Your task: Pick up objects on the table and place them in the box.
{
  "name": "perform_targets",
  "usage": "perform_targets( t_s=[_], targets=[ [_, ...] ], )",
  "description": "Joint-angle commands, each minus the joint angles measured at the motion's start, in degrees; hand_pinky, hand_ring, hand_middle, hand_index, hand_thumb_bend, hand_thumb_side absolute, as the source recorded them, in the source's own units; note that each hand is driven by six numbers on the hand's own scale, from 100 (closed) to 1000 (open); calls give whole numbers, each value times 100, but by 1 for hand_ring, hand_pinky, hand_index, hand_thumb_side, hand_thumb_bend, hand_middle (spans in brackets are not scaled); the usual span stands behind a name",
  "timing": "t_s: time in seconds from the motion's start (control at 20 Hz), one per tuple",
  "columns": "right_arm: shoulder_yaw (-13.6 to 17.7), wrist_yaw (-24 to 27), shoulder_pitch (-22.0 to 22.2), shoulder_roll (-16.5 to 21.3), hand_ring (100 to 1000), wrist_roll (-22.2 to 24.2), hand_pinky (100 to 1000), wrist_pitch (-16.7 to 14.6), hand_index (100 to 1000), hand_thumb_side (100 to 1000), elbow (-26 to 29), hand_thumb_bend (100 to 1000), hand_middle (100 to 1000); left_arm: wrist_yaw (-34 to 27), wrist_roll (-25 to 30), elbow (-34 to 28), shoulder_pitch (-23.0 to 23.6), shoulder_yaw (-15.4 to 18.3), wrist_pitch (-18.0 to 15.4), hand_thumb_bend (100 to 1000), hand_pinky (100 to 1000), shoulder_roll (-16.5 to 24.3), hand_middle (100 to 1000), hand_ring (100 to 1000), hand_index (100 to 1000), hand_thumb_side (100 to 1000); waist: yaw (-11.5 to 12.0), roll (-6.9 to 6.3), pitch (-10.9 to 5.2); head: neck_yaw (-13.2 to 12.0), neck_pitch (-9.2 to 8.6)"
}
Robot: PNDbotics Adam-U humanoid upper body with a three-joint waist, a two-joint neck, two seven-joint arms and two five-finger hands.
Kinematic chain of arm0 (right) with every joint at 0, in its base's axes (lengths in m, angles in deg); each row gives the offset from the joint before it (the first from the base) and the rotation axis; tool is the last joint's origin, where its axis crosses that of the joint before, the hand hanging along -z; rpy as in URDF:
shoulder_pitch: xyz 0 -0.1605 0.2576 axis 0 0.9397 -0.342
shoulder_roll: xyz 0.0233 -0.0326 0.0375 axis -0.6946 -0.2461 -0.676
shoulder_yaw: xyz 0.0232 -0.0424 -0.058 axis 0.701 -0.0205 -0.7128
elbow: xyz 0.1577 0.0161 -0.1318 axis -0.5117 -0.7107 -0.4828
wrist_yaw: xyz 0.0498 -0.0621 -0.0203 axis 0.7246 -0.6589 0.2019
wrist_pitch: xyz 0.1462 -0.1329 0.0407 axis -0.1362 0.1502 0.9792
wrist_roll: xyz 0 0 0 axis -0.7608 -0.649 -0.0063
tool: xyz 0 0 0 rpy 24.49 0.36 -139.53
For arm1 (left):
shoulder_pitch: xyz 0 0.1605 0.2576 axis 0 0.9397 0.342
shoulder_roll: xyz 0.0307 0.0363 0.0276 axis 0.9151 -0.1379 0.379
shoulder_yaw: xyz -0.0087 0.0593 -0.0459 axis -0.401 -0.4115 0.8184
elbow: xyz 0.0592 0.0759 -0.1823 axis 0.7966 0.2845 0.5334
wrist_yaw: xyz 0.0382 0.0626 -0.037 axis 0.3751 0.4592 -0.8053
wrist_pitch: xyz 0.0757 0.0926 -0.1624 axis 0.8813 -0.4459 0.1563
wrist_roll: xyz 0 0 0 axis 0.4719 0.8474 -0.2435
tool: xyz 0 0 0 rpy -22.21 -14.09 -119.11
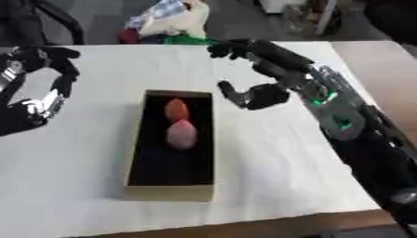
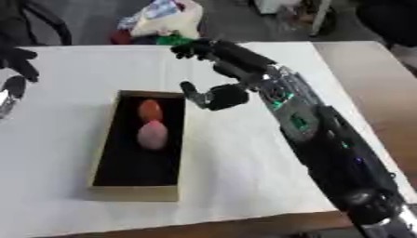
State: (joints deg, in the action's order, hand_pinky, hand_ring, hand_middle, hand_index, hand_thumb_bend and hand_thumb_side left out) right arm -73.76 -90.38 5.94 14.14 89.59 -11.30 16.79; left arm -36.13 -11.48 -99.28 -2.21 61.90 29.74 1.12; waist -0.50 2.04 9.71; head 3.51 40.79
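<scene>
A shallow cardboard box [image 1: 130,160] with a black inside lies in the middle of the white table. Inside it sit an orange rounded object [image 1: 176,110] and, just in front of it, a pink egg-shaped object [image 1: 181,134]. My right hand [image 1: 265,74] hovers over the table just right of the box's far end, its fingers spread and relaxed and its thumb pointing toward the box, holding nothing. Over the table's left side my left hand [image 1: 45,83] hangs open with nothing in it.
A heap of coloured items [image 1: 167,23] lies beyond the table's far edge. The brown table edge [image 1: 371,56] shows on the right. White tabletop [image 1: 269,153] surrounds the box.
</scene>
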Motion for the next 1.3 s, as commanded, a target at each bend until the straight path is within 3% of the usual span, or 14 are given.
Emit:
perform_targets(
  t_s=[0.05, 0.5, 0.9, 1.3],
  targets=[
    [269, 179, 121, 134, 831, -398, 755, 227, 948, 545, 367, 100, 781, -119, -78, -182, -9, 64, -1, 100, 714, 44, 574, 593, 837, 641, -17, -26, -58, -94, 50],
    [670, 656, 910, 3, 813, -1356, 718, 814, 938, 564, 815, 100, 747, -295, -297, -346, 208, 84, 41, 100, 713, -22, 574, 593, 835, 667, -20, -45, 10, -278, 153],
    [972, 982, 1465, -237, 807, -1848, 707, 899, 931, 575, 1106, 100, 730, -430, -490, -436, 318, 111, 101, 100, 712, -124, 574, 595, 832, 674, -41, -54, 66, -521, 217],
    [1076, 1048, 1672, -275, 807, -1956, 706, 890, 930, 580, 1204, 100, 727, -504, -584, -498, 416, 129, 151, 100, 712, -214, 572, 594, 830, 679, -68, -68, 101, -554, 208]
  ],
)
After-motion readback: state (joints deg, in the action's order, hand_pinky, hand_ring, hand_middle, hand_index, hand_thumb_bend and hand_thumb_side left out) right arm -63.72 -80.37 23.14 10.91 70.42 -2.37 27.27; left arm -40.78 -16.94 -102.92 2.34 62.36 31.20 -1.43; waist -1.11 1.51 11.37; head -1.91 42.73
